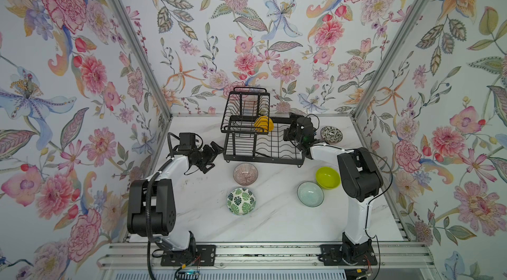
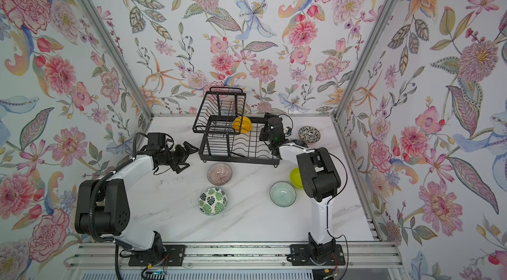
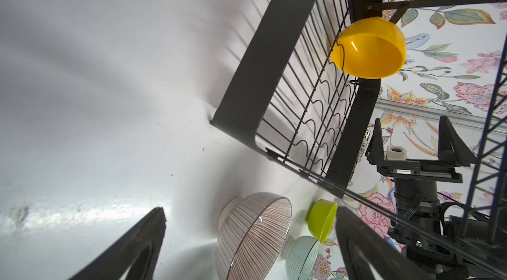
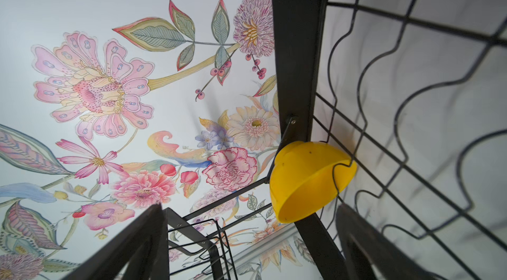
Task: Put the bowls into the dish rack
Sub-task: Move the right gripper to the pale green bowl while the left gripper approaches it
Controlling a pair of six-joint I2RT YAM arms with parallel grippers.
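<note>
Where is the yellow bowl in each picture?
Top view: yellow bowl tilted at the back of the dish rack, beside its raised basket.
Top view: same spot.
Left wrist: at the rack's far end, with wallpaper behind it.
Right wrist: close up, against a wavy wire by a black post.
Shared landmark: the rack's wavy wire slots.

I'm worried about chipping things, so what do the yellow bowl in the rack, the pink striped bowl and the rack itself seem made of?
Yellow bowl: likely plastic; thin wall, even glossy colour.
Pink striped bowl: probably glazed ceramic; sharp glint, white foot.
Dish rack: apparently metal wire and flat bands, matte black coating.
</note>
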